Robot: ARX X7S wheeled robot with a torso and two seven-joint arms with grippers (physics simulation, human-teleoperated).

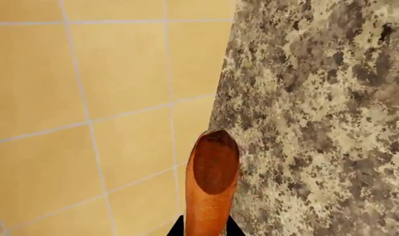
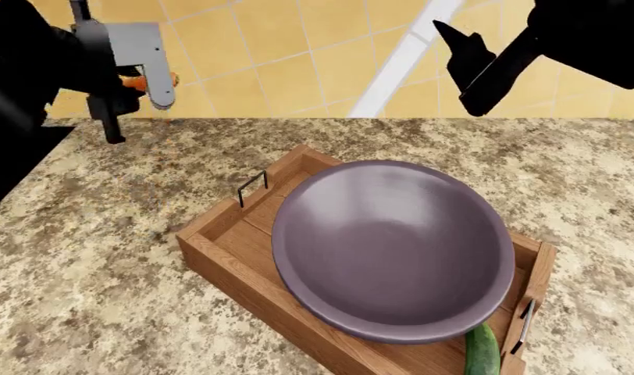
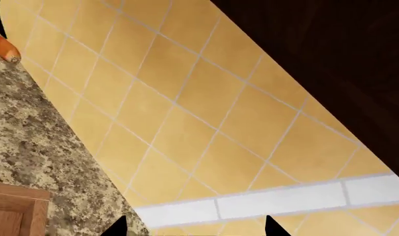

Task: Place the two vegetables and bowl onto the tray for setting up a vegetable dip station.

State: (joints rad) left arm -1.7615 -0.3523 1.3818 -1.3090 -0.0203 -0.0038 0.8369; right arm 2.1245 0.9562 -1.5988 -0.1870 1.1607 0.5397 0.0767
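2 vegetables: only 1 is on the tray so far; the other is up in the air.
Cucumber (image 2: 482,350): dark green, lying in the tray's near right corner, partly tucked under the bowl's rim and cut off by the bottom of the head view.
Carrot (image 1: 213,184): orange, clamped in the left gripper (image 2: 140,82); from the head view only a sliver of orange shows between the grey and black fingers, while the left wrist view shows its blunt cut end jutting out over the edge of the counter (image 2: 77,258).
Left arm: raised at the far left, above the back of the speckled counter, near the yellow tiled wall (image 2: 286,55).
Right gripper (image 2: 482,62): empty, with jaws parted; only 2 dark fingertips (image 3: 273,227) peek into its own wrist view.
Right arm: lifted high at the far right, mostly cropped, well clear of everything.
Bowl (image 2: 392,248): purple-grey, sitting in the tray and hiding most of its floor.
Tray (image 2: 226,250): brown wood, set at an angle on the counter; 1 metal handle (image 2: 251,186) shows plainly at the far end, the other is half seen at the near right.
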